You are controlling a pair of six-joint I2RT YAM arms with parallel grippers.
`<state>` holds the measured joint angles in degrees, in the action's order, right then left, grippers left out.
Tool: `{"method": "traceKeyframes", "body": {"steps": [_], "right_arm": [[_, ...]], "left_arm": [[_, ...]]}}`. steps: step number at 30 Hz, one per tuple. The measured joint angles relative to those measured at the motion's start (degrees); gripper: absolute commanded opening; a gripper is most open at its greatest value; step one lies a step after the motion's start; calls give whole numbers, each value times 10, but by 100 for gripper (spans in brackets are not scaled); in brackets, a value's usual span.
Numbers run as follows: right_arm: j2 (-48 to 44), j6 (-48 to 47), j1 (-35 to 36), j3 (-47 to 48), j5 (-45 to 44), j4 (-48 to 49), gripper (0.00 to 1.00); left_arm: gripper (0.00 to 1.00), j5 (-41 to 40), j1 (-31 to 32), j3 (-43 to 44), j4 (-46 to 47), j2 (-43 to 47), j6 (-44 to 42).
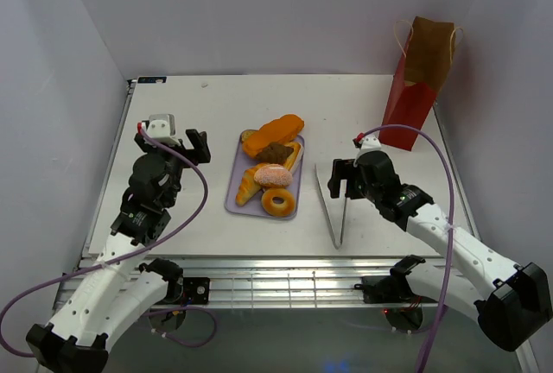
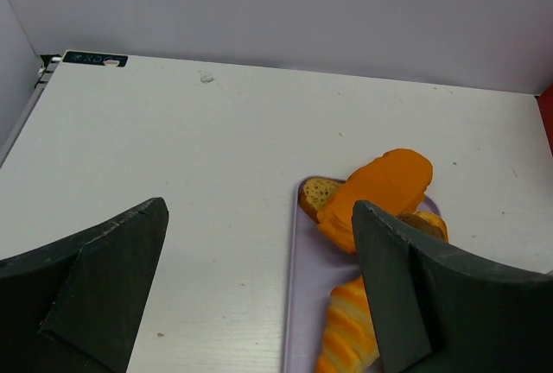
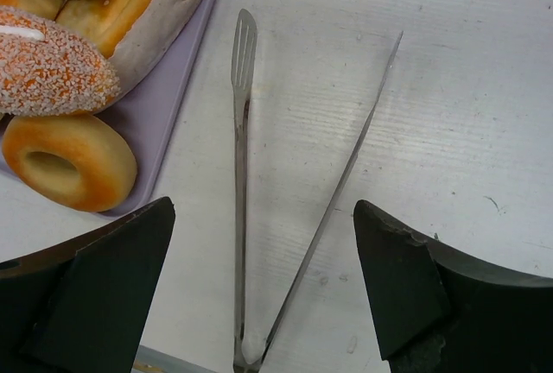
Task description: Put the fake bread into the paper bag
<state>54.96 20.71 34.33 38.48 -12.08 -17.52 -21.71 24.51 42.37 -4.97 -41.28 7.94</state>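
Right gripper (image 3: 263, 216) wide open, empty, above tongs (image 3: 240, 174); left gripper (image 2: 259, 209) likewise open, empty

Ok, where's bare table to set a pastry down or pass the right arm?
Bare: the far strip of table behind the tray, and the patch between tray and paper bag. Crowded: the tray itself, and beside it, where the tongs lie under the right gripper.

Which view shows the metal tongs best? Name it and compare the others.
The right wrist view: the metal tongs lie close up, both blades, the slotted tip and the joined end clear, beside the lavender tray. The top external view shows them small, partly under the right gripper. The left wrist view misses them.
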Motion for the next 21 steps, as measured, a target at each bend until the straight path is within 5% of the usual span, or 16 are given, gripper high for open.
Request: {"method": "traceKeyframes", "body": {"steps": [15,21], "right_arm": [[-49,28,7,-83,30,35,90],[9,28,109,-80,-31,20,90]], "left_arm": [[98,3,0,0,0,6,0],[98,5,0,0,-1,6,1]]}}
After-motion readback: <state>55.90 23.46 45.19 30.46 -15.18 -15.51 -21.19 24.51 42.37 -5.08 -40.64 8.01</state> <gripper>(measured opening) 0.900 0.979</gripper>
